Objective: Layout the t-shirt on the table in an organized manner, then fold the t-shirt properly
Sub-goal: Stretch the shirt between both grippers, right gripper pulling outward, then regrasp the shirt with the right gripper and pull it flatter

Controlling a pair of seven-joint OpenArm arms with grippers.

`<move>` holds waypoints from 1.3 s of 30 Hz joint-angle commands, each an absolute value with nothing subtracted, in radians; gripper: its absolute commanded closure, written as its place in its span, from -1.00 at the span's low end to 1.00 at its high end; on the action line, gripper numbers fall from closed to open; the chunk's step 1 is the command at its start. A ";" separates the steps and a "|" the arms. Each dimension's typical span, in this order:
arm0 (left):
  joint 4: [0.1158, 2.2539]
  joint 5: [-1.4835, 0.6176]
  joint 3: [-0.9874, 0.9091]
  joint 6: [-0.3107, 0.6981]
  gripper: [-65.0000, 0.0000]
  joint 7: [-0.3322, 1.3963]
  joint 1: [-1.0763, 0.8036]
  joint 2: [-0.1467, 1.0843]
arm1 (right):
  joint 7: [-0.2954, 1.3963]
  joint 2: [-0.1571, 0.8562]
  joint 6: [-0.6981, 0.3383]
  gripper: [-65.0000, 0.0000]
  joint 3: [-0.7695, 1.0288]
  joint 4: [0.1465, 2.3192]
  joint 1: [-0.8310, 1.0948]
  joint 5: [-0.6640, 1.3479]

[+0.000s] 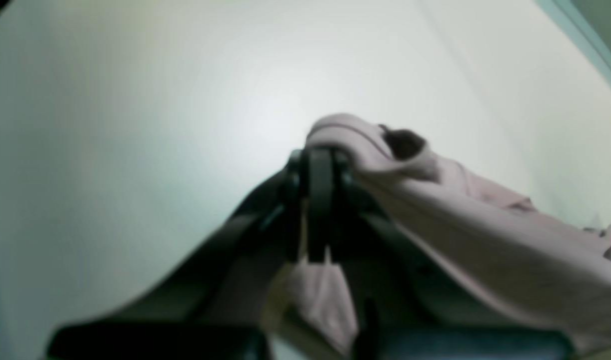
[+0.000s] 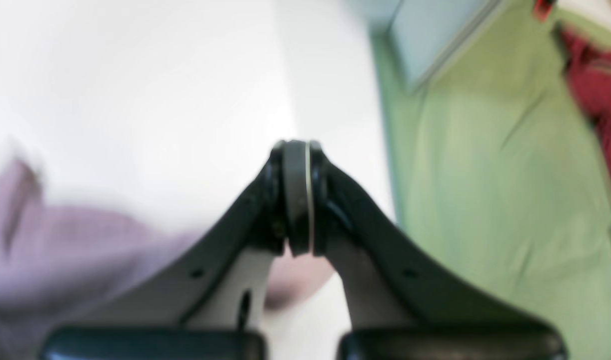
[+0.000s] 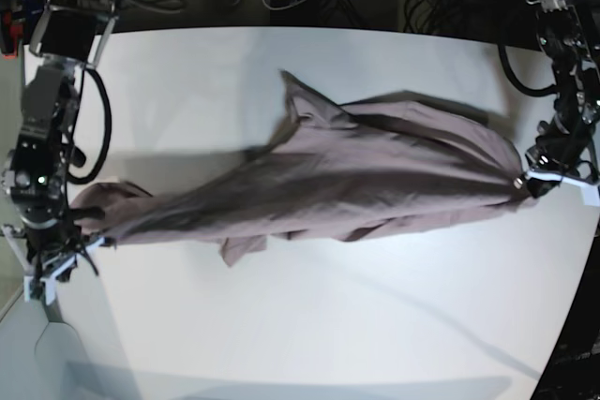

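The t-shirt (image 3: 319,185) hangs stretched between both arms above the counter (image 3: 309,325); left fingers (image 1: 319,200) are clamped on cloth, right fingers (image 2: 298,200) pressed together, seemingly pinching the other end; keep tension even while lowering; only the base view shows the twisted middle.
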State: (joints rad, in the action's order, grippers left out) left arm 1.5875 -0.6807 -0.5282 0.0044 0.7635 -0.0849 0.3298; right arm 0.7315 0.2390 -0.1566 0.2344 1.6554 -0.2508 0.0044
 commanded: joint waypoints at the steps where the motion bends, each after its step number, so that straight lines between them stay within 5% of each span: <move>1: 1.604 -0.688 -0.536 0.005 0.99 0.740 -0.071 0.349 | 0.711 0.254 -0.150 1.00 0.236 1.667 -0.295 0.001; 10: 1.606 -0.682 -0.522 0.005 0.99 0.740 -0.065 0.334 | 0.769 0.251 -0.150 1.00 0.200 1.610 -0.401 0.001; 23: 1.527 -0.680 -0.522 0.005 0.99 0.740 -0.016 0.335 | 0.889 0.067 -0.151 1.00 -0.097 2.011 0.104 0.005; 32: 1.520 -0.679 -0.521 0.005 0.99 0.740 0.005 0.335 | 0.895 0.015 -0.151 0.38 -0.321 2.008 0.240 0.005; 39: 1.520 -0.684 -0.521 0.005 0.99 0.740 0.005 0.335 | 0.886 0.016 -0.151 0.17 -0.441 1.919 0.252 0.005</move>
State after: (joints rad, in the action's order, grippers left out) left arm 1.5032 -0.6708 -0.5152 0.0032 0.7589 -0.0105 0.3161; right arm 0.9047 0.0189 -0.1570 -0.4400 1.9018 0.2604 0.0040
